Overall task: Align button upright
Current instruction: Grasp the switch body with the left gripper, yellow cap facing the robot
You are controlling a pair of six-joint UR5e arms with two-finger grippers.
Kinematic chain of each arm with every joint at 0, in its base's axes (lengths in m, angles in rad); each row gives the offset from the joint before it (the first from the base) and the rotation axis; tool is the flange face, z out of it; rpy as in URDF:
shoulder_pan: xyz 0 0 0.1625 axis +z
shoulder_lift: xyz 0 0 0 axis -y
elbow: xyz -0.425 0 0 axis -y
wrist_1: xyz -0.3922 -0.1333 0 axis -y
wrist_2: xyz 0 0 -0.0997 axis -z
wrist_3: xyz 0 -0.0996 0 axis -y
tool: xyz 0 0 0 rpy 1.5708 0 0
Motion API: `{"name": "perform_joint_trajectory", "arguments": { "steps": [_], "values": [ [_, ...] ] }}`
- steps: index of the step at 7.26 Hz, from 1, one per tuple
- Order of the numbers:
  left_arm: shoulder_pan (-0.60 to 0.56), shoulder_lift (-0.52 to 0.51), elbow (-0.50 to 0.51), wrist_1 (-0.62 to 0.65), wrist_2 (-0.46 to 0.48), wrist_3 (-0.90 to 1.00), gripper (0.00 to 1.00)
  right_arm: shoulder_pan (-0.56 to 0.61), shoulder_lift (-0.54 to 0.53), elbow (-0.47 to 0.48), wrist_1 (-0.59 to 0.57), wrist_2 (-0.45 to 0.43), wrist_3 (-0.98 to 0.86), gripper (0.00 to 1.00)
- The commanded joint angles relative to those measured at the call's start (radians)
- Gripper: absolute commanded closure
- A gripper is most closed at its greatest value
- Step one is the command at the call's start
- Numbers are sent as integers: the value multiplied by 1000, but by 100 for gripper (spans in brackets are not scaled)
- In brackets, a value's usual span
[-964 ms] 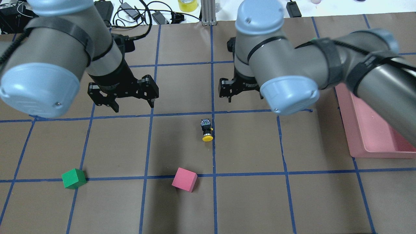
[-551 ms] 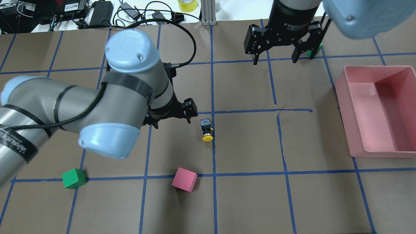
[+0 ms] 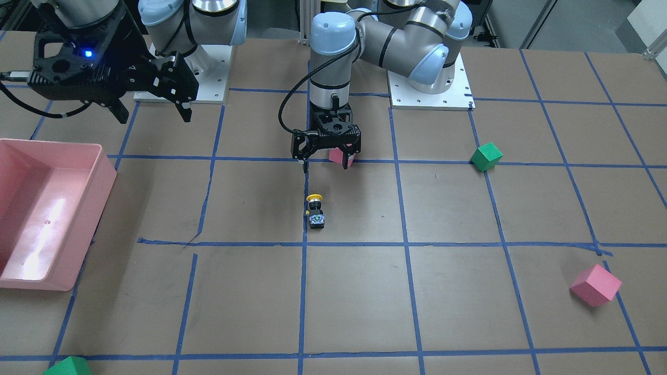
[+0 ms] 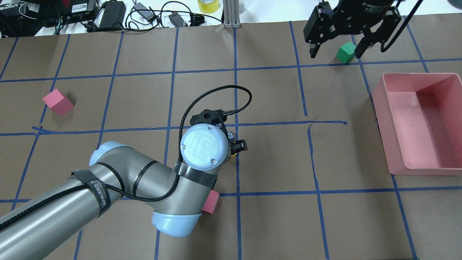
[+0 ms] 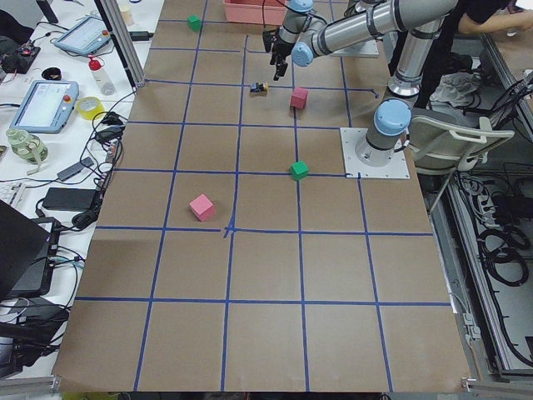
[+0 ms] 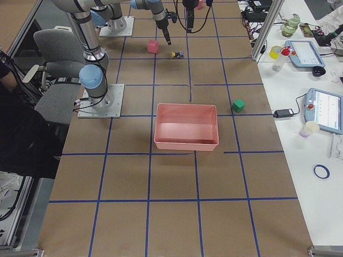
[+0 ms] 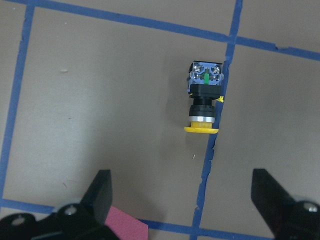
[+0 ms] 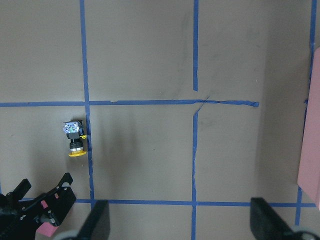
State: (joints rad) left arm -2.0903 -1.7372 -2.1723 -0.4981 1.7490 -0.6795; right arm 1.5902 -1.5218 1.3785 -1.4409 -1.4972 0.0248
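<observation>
The button [image 3: 315, 211] lies on its side on the brown table, its yellow cap toward the robot and its whitish base away. It shows clearly in the left wrist view [image 7: 204, 97] and in the right wrist view [image 8: 75, 138]. My left gripper [image 3: 324, 164] is open and empty, hovering just on the robot's side of the button, its fingers [image 7: 100, 187] apart from it. In the overhead view the left wrist hides most of the button. My right gripper [image 4: 334, 54] is open and empty, high over the far right of the table.
A pink cube [image 3: 338, 155] sits right behind the left gripper. A green cube [image 3: 486, 156] and another pink cube [image 4: 57, 102] lie on the robot's left. A green cube [image 4: 345, 52] lies near the pink bin. A pink bin [image 4: 382, 122] stands at the right.
My left arm has swung in from the left and now hangs over the button. My right gripper has moved farther right and away. The button has not moved.
</observation>
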Motion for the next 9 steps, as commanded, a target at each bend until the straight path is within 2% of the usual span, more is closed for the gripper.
{"name": "perform_joint_trajectory", "arguments": {
  "steps": [1, 2, 4, 5, 6, 8, 9],
  "values": [
    [-62, -138, -24, 244, 95, -3, 5, 5, -21, 59, -62, -27, 0, 0],
    [-62, -190, -30, 333, 99, 21, 5, 5, -21, 82, -151, -56, 6, 0],
    [-63, -287, -72, 529, 145, 38, 8, 45, -41, 103, -168, -96, 12, 0],
    [-63, -318, -67, 577, 147, 72, 9, 74, -38, 103, -168, -145, 50, 0],
    [-69, -327, -66, 590, 150, 77, 17, 71, -37, 105, -168, -141, 44, 0],
    [-92, -343, -72, 656, 191, 78, 17, 71, -37, 105, -168, -140, 47, 0],
    [-96, -349, -76, 712, 190, 83, 22, 70, -37, 105, -168, -141, 47, 0]
  ]
}}
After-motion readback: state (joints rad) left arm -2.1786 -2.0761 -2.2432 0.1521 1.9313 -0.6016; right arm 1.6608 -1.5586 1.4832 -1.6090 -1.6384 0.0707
